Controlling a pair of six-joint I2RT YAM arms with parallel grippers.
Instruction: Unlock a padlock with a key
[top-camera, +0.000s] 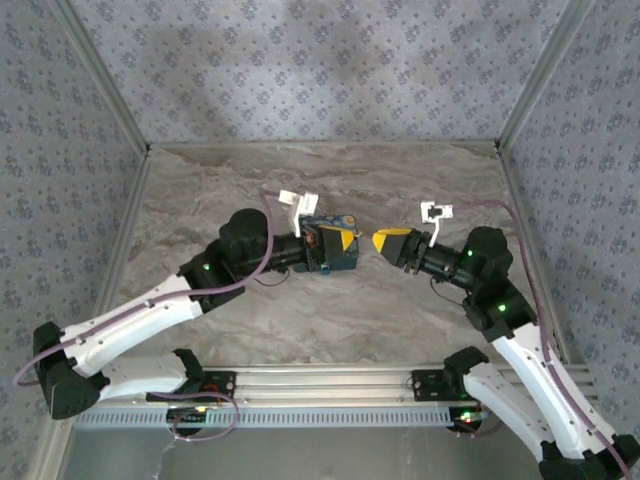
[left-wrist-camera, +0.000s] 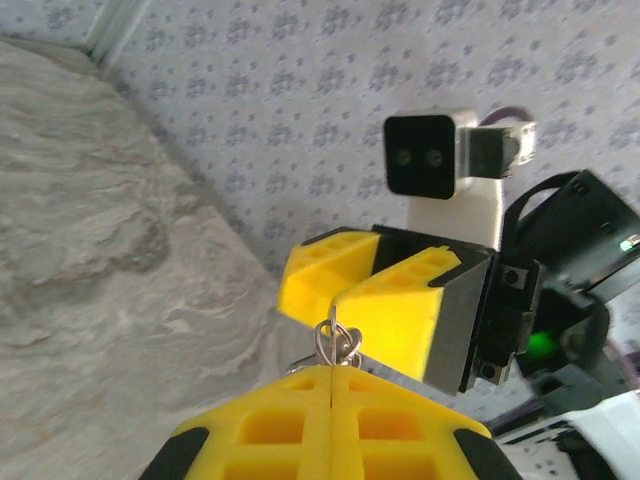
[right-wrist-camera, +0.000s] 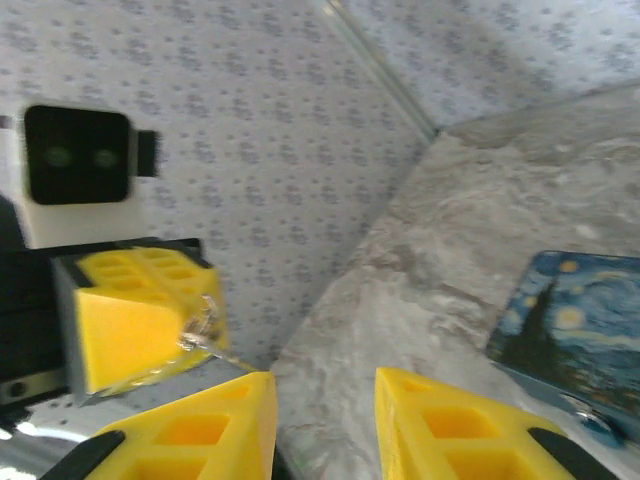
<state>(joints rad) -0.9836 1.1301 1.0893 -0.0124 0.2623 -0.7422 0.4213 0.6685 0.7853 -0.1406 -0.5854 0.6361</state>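
Left hand (left-wrist-camera: 330, 376) around thin silvery key (left-wrist-camera: 338, 344)

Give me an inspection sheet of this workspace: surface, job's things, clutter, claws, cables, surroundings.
surface: marbled table, no spills seen.
job's things: key pinched at the left claw's tips; padlock likely the small bluish piece at the box's corner, blurred.
clutter: starry blue box lying on the table.
claws: left claw shut on the key; right claw open, facing it, holding nothing.
cables: purple cable along each arm.
surroundings: patterned walls on three sides.
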